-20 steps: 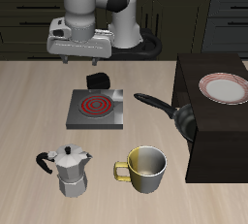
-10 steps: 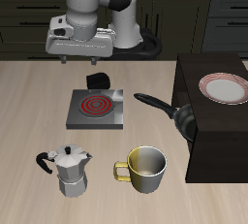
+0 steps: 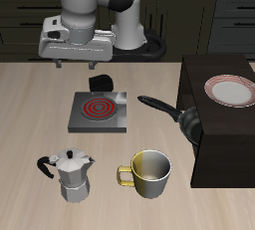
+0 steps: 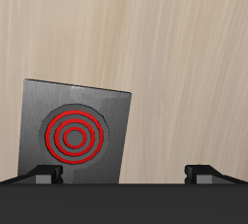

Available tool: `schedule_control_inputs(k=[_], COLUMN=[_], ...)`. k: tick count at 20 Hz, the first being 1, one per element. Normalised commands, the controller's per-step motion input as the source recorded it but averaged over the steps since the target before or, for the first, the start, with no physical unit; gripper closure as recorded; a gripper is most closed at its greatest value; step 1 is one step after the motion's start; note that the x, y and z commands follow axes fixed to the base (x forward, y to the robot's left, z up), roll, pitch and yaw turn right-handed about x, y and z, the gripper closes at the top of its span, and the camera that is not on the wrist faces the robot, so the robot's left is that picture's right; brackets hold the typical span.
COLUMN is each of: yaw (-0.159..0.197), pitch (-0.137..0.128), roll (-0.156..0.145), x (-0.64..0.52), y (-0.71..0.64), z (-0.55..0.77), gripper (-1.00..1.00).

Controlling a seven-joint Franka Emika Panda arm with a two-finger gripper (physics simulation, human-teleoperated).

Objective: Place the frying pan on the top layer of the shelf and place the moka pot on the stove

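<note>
Hand (image 3: 80,63) hangs empty, fingers spread wide, upper left of frame above the stove (image 3: 99,113); moka pot (image 3: 71,175) waits lower left, frying pan (image 3: 185,117) against the shelf (image 3: 214,139); a careless descent could topple the pot or bump the mug (image 3: 149,174) beside it.

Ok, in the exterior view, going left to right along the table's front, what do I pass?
moka pot → yellow-grey mug → shelf, with the frying pan leaning against it farther back.

One stove (image 3: 98,113), moka pot (image 3: 72,175), mug (image 3: 149,173), frying pan (image 3: 179,115), shelf (image 3: 221,144), plate (image 3: 231,91).
</note>
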Motion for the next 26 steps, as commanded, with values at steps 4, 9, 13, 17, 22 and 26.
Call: schedule_control_inputs(k=[4,9,13,17,22,26], yaw=[-0.011,0.012,-0.015,0.005,-0.017,0.033], pitch=[0.007,-0.001,-0.014,-0.014,-0.022,-0.009], roll=[-0.029,-0.036,-0.018,-0.031,-0.020,-0.027], x=[0.48,0.32,0.31,0.22,0.22,0.33], y=[-0.11,0.02,0.07,-0.03,-0.19,0.03], z=[0.27,0.06,0.01,0.04,0.20,0.09], gripper=[-1.00,-1.00,-1.00,-1.00,-1.00,-1.00])
